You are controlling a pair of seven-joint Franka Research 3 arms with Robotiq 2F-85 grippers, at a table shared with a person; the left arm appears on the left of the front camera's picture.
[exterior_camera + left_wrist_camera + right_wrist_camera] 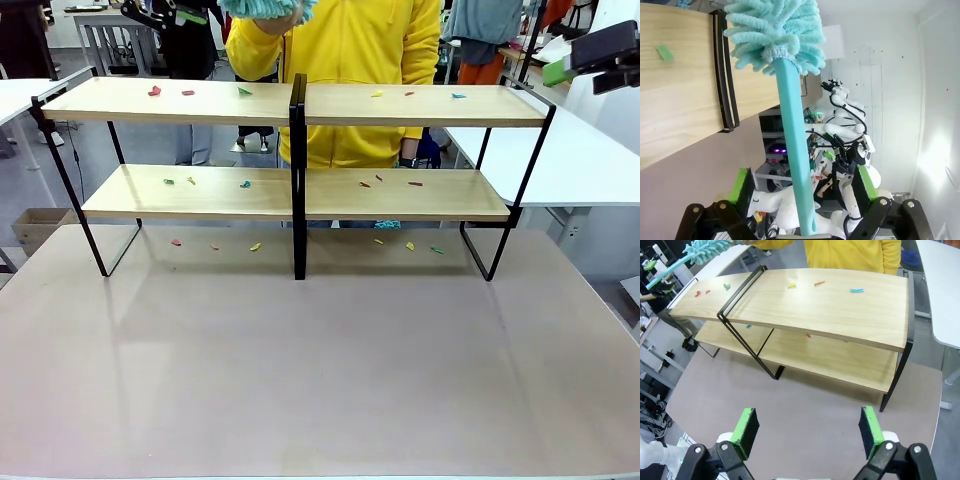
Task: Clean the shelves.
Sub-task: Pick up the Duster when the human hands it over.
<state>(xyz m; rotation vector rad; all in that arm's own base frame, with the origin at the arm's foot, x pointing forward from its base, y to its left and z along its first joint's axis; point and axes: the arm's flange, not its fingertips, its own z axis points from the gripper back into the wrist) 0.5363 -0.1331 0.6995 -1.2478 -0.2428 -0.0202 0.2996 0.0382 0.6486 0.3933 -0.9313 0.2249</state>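
Teal duster handle (pixel 796 150) runs lengthwise between the wide-open pads of my left gripper (pixel 805 186), gripped by neither, its head up beside the shelves (pixel 685 95), while my right gripper (pixel 809 430) hangs open, empty, farther off.

A grey-brown table (pixel 320 380) occupied the near ground. A loose row of small coloured scraps (pixel 255 246) lay on its surface toward the far edge, with red, yellow and green pieces among them. A person in a yellow zip jacket (pixel 350 50) stood at the far side, facing the table. A white table (pixel 590 165) stood just beside it on the right. A second white table (pixel 15 95) stood on the left. A cardboard box (pixel 35 228) sat on the floor below that second one.
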